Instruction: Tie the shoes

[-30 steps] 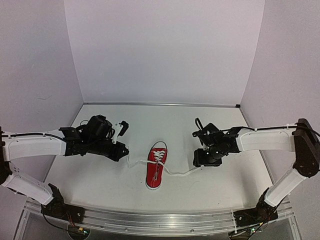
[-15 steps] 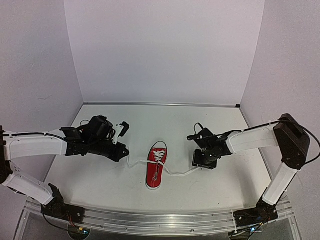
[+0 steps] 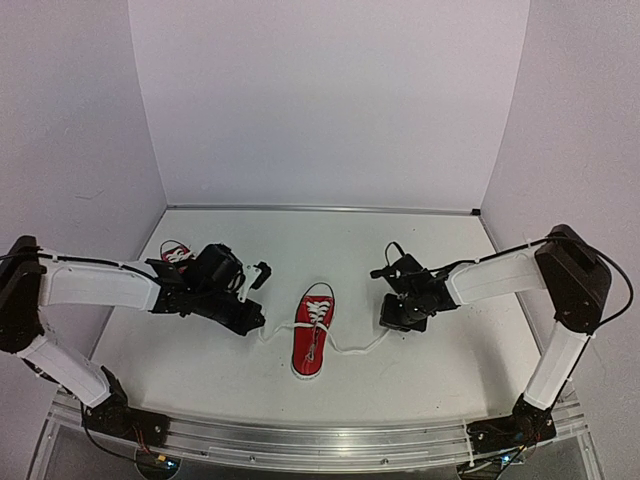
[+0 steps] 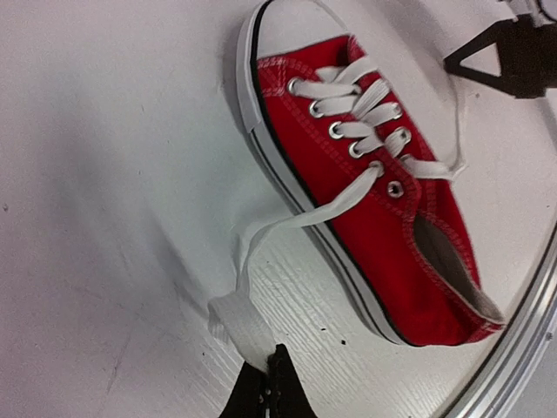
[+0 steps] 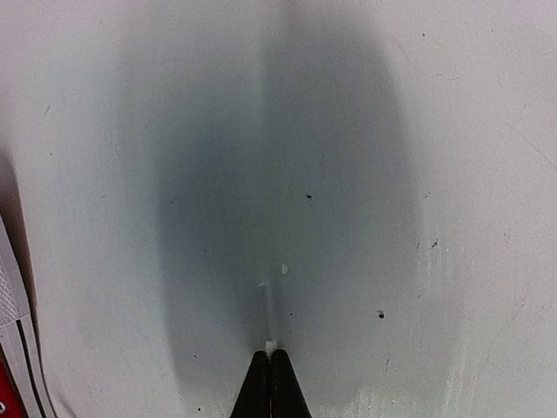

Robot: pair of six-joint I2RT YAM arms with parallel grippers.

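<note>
One red shoe with white laces lies in the middle of the table, toe toward the back wall. A second red shoe peeks out behind the left arm. My left gripper is low at the middle shoe's left and shut on the left lace. In the left wrist view that lace's folded end sits right at my gripper tips, with the shoe beyond. My right gripper is at the shoe's right, low on the table and shut on the right lace's thin tip.
White walls enclose the table at the back and both sides. A metal rail runs along the near edge. The shoe's white sole shows at the left edge of the right wrist view.
The right gripper moved slightly left, came down and shut on the right lace's tip. The left arm shifted right and toward the near edge, keeping its lace and uncovering the second shoe.
</note>
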